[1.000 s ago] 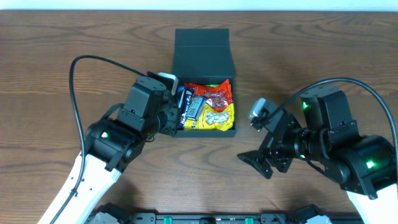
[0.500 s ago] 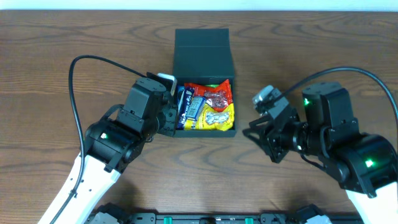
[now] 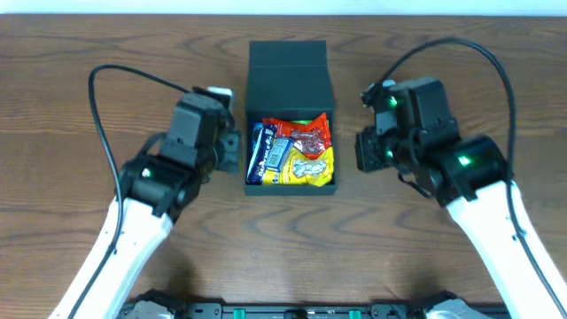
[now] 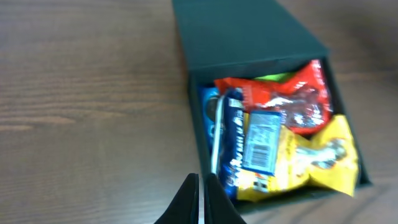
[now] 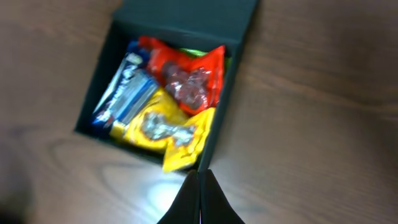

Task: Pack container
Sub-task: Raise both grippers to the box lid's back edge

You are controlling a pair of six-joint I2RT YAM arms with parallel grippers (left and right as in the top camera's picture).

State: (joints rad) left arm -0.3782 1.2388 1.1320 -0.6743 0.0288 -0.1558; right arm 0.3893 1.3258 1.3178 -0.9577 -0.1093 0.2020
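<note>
Now: two closed grippers flanking an open, filled box

Right now two robot arms are hovering over a wooden table point(image 3: 89, 71), one on each side of the container point(image 3: 289, 89) — a dark, matte square box sitting mid-table, toward the far edge. Its lid point(image 3: 288, 55) is lying thrown back on the far side, so the hinge line is running left to right and the flap would have to swing toward the robot to shut. Inside, a blue packet point(image 3: 266, 152), a red packet point(image 3: 307, 135) and a yellow packet point(image 3: 312, 168) are covering the floor of the box.

The left gripper point(image 4: 200, 185) is showing its fingers pressed together on nothing. The right gripper point(image 5: 200, 177) is likewise pinched to a point, empty. From above, the box is lying to the right of the left gripper and to the left of the right one. The left is looking the nearer, just beside the left wall, while the right is standing a little apart from the right wall.

The overhead view is giving this spacing but leaving the fingertips hard to make out. The left wrist camera is adding a green sliver point(image 4: 277, 77) behind the red packet. The right wrist camera — blurred — is suggesting the yellow packet's corner is riding up at the near wall, but the other views are not confirming it.
</note>
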